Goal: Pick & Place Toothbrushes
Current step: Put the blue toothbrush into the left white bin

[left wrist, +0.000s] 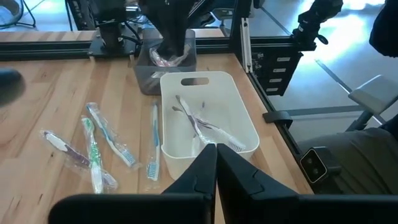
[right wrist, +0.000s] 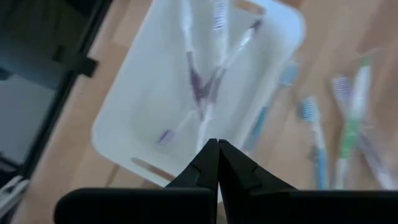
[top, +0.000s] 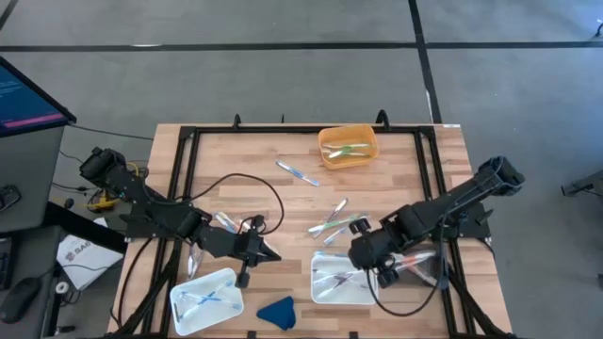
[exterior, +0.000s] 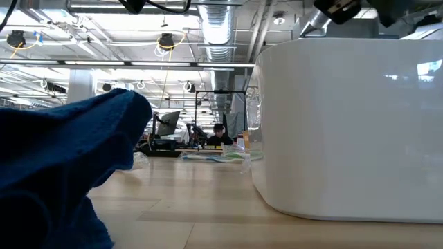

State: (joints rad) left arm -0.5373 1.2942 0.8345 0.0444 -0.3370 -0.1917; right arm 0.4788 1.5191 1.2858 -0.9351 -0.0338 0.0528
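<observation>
Several toothbrushes (top: 334, 224) lie loose on the wooden table, and one (top: 297, 172) lies farther back. A white tray (top: 332, 294) at the front right holds purple-accented toothbrushes (left wrist: 198, 121). A second white tray (top: 224, 282) at the front left holds blue ones. The orange bin (top: 348, 146) at the back holds a green one. My right gripper (right wrist: 217, 149) hangs shut above the right tray's far end (top: 363, 252), pointing steeply down. My left gripper (left wrist: 216, 163) is shut above the table between the two trays (top: 271, 252), pointing toward the right tray. Neither visibly holds anything.
A blue cloth lump (top: 276, 311) lies at the front edge between the trays. It fills the left of the low view (exterior: 62, 166). A black cable (top: 250, 184) loops over the table's left half. A black frame (top: 188, 151) borders the table.
</observation>
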